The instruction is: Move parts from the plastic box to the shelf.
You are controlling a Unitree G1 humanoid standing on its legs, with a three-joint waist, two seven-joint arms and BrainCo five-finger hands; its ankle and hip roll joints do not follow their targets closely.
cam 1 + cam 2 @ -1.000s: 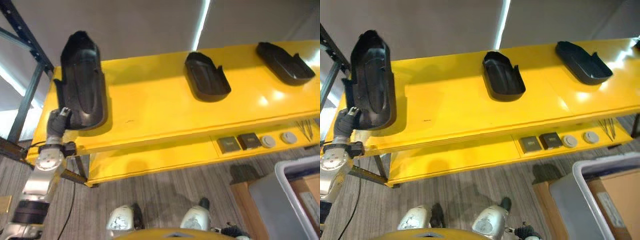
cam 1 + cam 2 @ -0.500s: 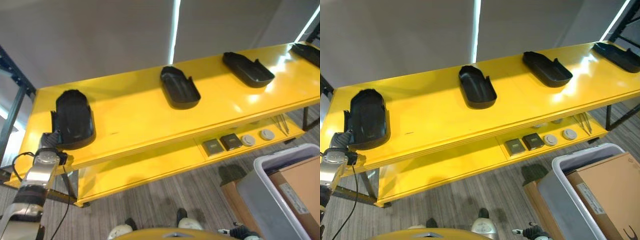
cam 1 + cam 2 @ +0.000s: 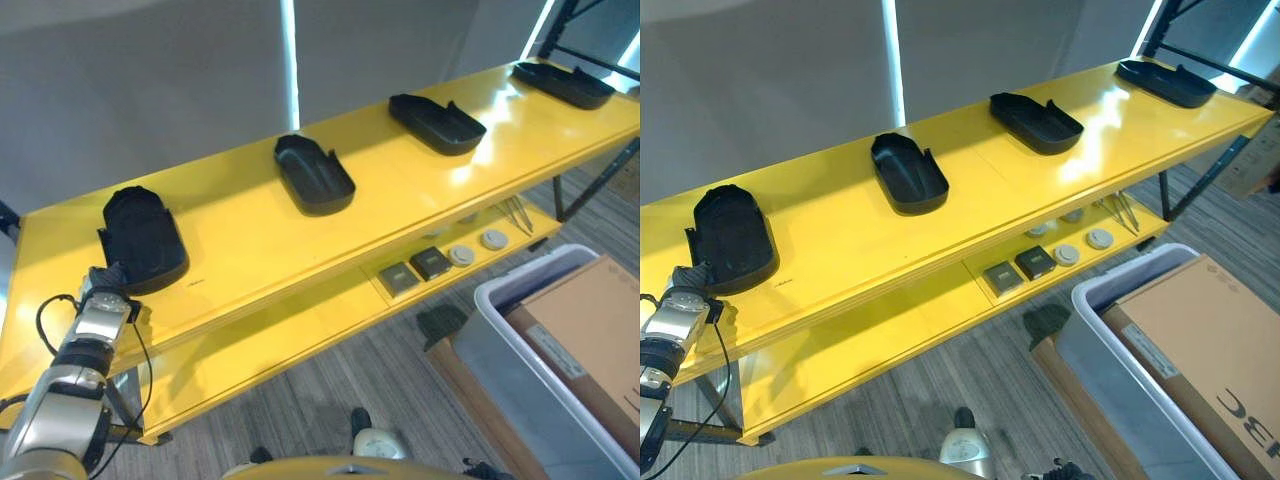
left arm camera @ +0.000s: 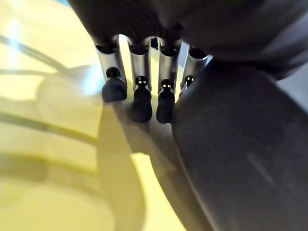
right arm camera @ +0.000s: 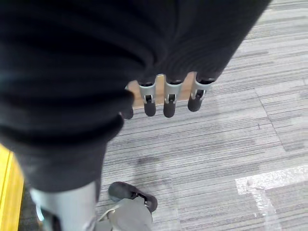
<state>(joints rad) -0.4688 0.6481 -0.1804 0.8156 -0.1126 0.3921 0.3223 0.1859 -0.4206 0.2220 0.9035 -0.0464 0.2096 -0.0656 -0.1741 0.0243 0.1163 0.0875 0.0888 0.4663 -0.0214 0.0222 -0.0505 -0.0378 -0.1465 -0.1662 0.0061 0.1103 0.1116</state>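
A black moulded part (image 3: 143, 240) lies flat on the yellow shelf (image 3: 240, 235) at its left end. My left hand (image 3: 105, 285) is at the part's near end by the shelf's front edge. In the left wrist view its fingers (image 4: 142, 98) hang straight over the yellow surface, right beside the part's dark wall (image 4: 240, 159), and hold the part's edge. My right hand (image 5: 166, 98) hangs open over the grey floor. The grey plastic box (image 3: 480, 300) stands at the lower right.
Three more black parts (image 3: 313, 175) (image 3: 437, 110) (image 3: 560, 85) lie along the shelf to the right. Small dark squares (image 3: 400, 278) and round discs (image 3: 462, 256) sit on the lower shelf. A cardboard box (image 3: 590, 320) sits in the plastic box.
The camera has swung right and pulled back, so the whole shelf now shows. My left hand stays at the near end of the left part.
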